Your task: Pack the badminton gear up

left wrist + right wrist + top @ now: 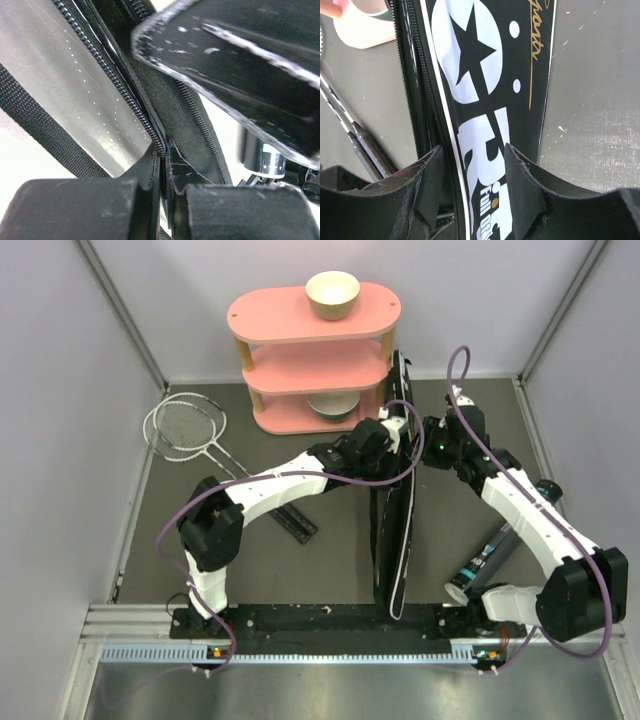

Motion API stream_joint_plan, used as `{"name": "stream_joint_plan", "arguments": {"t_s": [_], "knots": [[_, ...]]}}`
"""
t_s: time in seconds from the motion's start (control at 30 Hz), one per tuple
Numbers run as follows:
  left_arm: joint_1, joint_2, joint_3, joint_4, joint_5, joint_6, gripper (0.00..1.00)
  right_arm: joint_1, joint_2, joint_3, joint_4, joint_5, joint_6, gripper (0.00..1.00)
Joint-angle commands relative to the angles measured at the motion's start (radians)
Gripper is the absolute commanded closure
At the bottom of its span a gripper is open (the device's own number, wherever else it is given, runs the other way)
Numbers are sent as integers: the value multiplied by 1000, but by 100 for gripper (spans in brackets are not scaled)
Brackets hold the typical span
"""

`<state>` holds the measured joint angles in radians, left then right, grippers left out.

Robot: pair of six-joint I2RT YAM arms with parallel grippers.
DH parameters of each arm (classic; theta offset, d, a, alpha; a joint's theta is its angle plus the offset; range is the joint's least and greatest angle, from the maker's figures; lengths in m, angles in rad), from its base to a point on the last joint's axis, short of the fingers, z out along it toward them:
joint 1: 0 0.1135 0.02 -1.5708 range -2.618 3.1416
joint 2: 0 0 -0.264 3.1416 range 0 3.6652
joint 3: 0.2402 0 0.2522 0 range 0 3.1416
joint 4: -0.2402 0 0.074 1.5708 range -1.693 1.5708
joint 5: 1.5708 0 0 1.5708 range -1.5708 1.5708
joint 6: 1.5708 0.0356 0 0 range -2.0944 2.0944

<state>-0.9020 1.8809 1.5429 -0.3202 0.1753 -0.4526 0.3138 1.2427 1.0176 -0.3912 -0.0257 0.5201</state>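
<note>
The long black fabric bag lettered SPORT (392, 530) is stood on edge on the surface (300, 580); limp and light, it is judged best held by its zip seam. Toward its far end that seam is pinched by the left claw (165, 170); the right claw (472, 155) is spread astride it

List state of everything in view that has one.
bag: standing on edge, zip apparently open
left gripper: shut on the bag's zip edge
right gripper: open, at the bag's lettered face
rackets: flat on the table, outside the bag
tube: lying on the table, outside the bag
top bowl: upright on the shelf top tier
lower bowl: on the bottom tier, partly hidden
</note>
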Motion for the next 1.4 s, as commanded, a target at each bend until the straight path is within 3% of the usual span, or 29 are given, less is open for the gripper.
{"name": "stream_joint_plan", "arguments": {"t_s": [0.0, 0.3, 0.4, 0.43, 0.47, 0.7, 0.83, 0.93, 0.97, 1.07, 1.1, 1.17, 1.23, 1.33, 1.37], "knots": [[-3, -62, 51, 29, 18, 28, 100, 19, 61, 71, -6, 23, -54, 50], [-12, -68, 52, 7, 18, 46, 100, 45, 172, 164, -5, 162, -106, 56], [-14, -72, 45, 1, 32, 55, 100, 45, 193, 179, -8, 202, -130, 76], [-11, -78, 43, -2, 41, 58, 100, 44, 187, 168, -11, 211, -131, 95], [-9, -80, 36, 0, 61, 60, 100, 44, 173, 155, -11, 237, -102, 100], [38, -86, 0, 41, 216, 19, 99, 41, -61, -60, 69, 296, 66, 100], [64, -55, 28, 58, 332, -23, 85, 39, -146, -137, 68, 340, 191, 100], [83, -60, 48, 64, 415, -50, 66, 31, -124, -113, 29, 385, 205, 100], [92, -72, 36, 70, 435, -60, 54, 30, -102, -99, -1, 394, 199, 100], [116, -185, -44, 125, 446, -78, 43, 1, -65, -68, -18, 396, 176, 100], [124, -265, -72, 136, 437, -80, 31, -2, -57, -62, -18, 395, 163, 100], [152, -351, -154, 141, 394, -61, 19, -10, -39, -37, -21, 405, 115, 100], [195, -474, -240, 116, 350, -41, 16, -10, -20, -17, -29, 415, 95, 100], [265, -649, -378, 50, 186, -37, 16, -12, -22, -2, -32, 423, 58, 100], [290, -728, -409, -6, 74, -38, 16, -12, -20, 1, -34, 423, 49, 100]]}}
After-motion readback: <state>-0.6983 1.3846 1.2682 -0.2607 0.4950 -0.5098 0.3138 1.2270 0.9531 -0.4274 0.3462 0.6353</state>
